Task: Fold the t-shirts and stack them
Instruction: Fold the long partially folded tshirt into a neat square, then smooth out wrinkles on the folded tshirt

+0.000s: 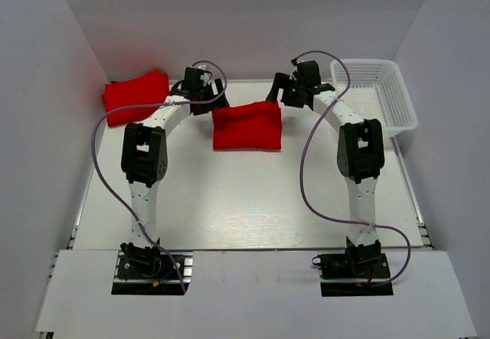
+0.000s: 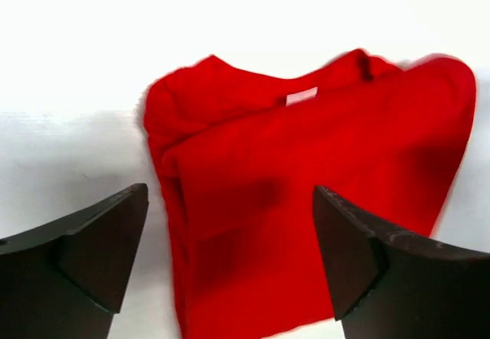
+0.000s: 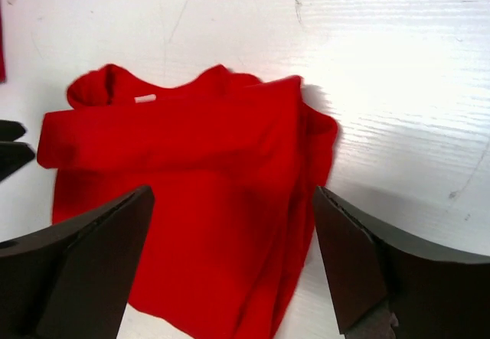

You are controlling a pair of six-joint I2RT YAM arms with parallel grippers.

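Top external view: left tool (image 2: pixel 230 192) and right tool (image 3: pixel 233 192) hung wide open over the folded t-shirt (image 1: pixel 246 125); gripping and stacking it onto the far-left corner t-shirt (image 1: pixel 136 96) seemed next.

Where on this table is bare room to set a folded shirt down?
Free: the near half of the table, from the middle t-shirt to the near edge. Crowded: the far edge, with left t-shirt, left gripper, right gripper and basket.

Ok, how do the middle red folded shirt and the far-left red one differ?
The middle red cloth shirt lies squarely, between the open left gripper and open right gripper; the far-left red cloth shirt lies skewed, off to the left of both. Both are folded, bright red.
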